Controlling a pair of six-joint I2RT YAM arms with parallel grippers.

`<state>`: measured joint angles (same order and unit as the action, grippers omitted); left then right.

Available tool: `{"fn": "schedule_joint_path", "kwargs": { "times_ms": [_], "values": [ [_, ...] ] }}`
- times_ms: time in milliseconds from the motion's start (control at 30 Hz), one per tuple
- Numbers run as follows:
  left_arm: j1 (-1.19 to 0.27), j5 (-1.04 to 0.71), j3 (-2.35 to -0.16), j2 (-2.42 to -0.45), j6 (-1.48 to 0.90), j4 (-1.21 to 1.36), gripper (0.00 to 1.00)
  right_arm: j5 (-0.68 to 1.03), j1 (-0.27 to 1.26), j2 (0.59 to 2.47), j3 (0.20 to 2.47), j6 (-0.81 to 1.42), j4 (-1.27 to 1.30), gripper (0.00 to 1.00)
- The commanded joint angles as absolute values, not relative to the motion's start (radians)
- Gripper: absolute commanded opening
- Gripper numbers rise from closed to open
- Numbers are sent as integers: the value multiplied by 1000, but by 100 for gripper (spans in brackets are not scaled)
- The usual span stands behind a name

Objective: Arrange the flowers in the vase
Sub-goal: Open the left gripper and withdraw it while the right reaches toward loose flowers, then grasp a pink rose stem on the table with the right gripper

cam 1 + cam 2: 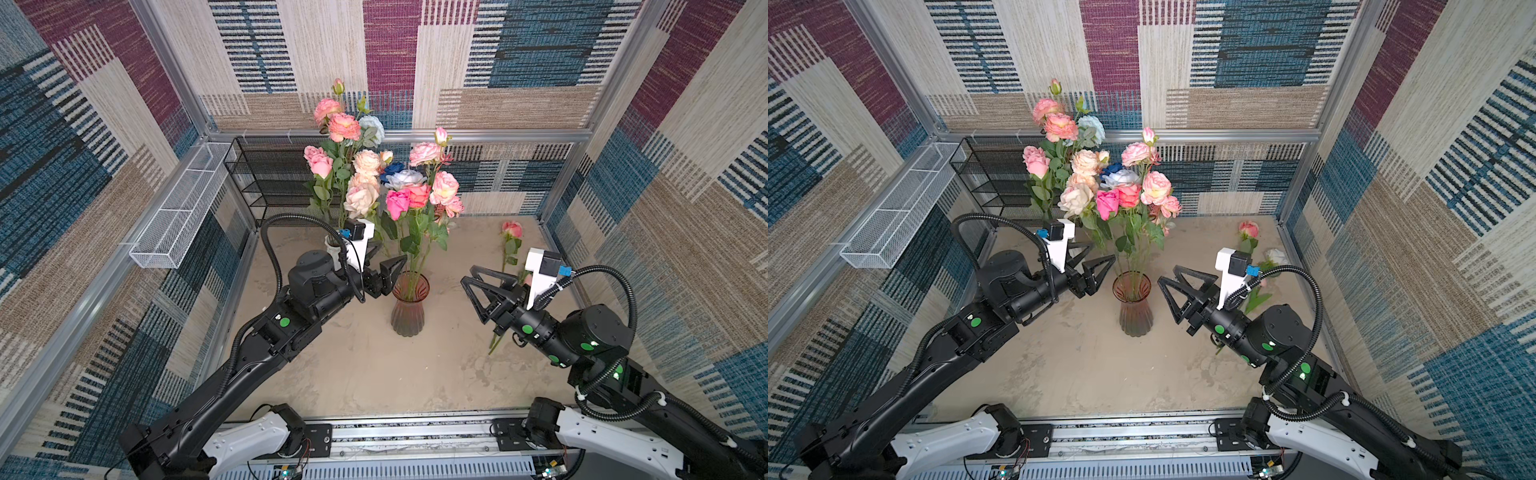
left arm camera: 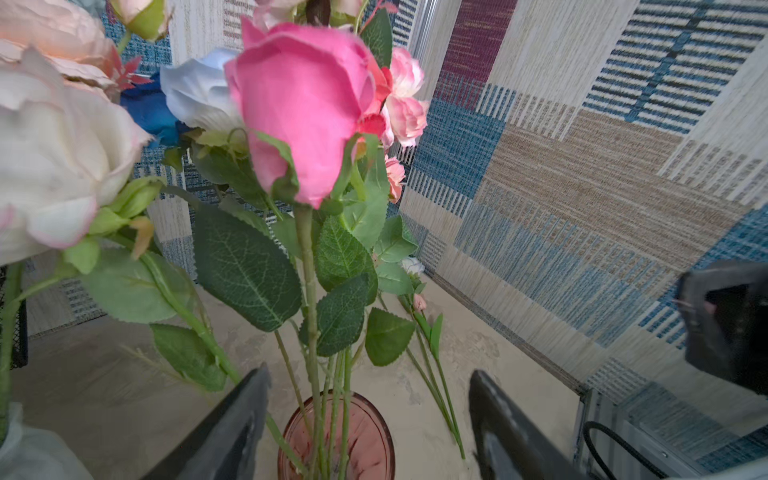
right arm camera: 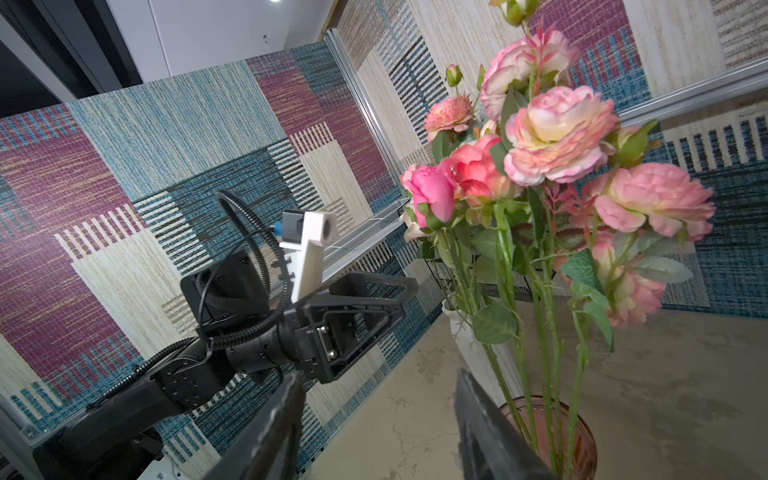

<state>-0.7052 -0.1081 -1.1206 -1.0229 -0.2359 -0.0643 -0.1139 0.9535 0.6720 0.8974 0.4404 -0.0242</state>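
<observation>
While your left gripper hangs spread and empty beside the vase of flowers, your right gripper gapes empty opposite; a rose lies flat beyond it.

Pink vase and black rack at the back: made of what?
Vase: likely tinted glass or clear plastic, glossy, ribbed; stems show through its wall. Rack: likely black-coated metal mesh on a wire frame, matte; open weave visible.
</observation>
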Motion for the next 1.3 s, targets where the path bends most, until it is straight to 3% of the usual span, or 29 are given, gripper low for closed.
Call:
{"fn": "schedule_joint_path", "kwargs": {
  "times_ms": [0, 133, 400, 667, 1033, 1267],
  "values": [
    [-706, -135, -1098, -965, -306, -25, 79, -218, 954, 677, 871, 463, -68, 59],
    [-707, -152, -1057, -889, -347, -12, 86, -354, 933, 712, 830, 509, -153, 54],
    [-706, -113, -899, -733, -424, -8, 91, -35, 512, 954, 796, 568, -226, 46],
    [-707, -74, -732, -601, -508, -25, 91, 13, 176, 1331, 834, 520, -199, 49],
    [-706, -107, -621, -514, -593, -40, 89, -172, 25, 1808, 1141, 458, -261, 46],
    [-707, -120, -609, -469, -602, -68, 89, -171, -37, 1967, 1279, 468, -315, 47]
  ]
}}
